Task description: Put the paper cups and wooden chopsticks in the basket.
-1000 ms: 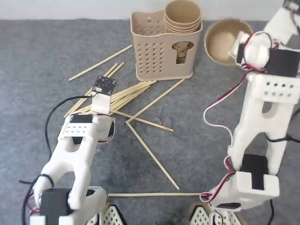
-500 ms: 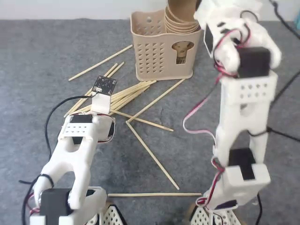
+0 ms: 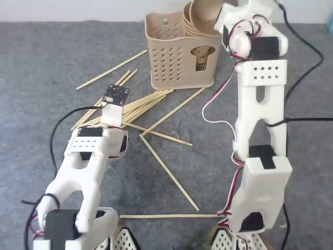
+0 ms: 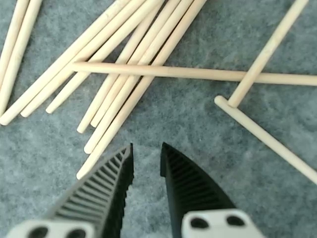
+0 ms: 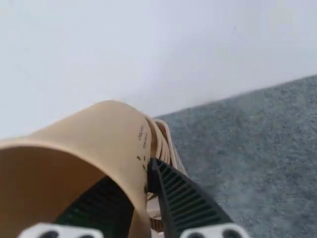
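Note:
A tan slotted basket [image 3: 177,57] stands at the back of the grey mat and holds a stack of paper cups [image 3: 195,30]. Over that stack my right gripper [image 3: 225,18] holds a tilted paper cup [image 3: 204,13]. In the right wrist view the right gripper [image 5: 133,183] is shut on the paper cup [image 5: 89,134] wall, one finger inside and one outside. Wooden chopsticks [image 3: 140,104] lie scattered in front of the basket. My left gripper [image 4: 146,146] hovers just short of the ends of a bundle of chopsticks [image 4: 133,74], jaws slightly open, nothing between them.
Loose chopsticks lie apart from the bundle: a pair at the left [image 3: 112,69], a long one mid-mat [image 3: 167,172], and one across the front edge [image 3: 171,215] between the arm bases. A white wall borders the mat behind the basket.
The right arm swung left from beside the basket, carrying the paper cup up over the stack in the basket. The left arm has stayed still.

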Motion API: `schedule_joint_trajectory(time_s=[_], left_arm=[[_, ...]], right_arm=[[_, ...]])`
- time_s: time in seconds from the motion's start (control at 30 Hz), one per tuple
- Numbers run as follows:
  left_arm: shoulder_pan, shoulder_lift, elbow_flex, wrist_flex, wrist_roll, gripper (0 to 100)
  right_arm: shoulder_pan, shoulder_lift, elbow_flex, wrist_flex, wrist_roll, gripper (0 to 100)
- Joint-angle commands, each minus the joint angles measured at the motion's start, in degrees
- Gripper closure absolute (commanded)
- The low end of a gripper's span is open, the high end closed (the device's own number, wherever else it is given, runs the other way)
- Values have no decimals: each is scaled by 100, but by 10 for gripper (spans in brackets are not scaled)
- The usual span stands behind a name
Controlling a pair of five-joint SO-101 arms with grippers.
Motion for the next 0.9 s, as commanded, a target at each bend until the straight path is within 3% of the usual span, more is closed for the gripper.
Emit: schedule_joint_trajectory(time_s=[0.0,0.3,0.87], left_arm=[[26,-9,-171,18,-53,913],[9,-9,-171,18,-53,913],[-9,-9,-171,18,-53,914]], right_arm=[[48,-57,-26,-22,308,989],[57,-163,-229,40,-185,664],[48,-1490,-1890,3486,-211,660]])
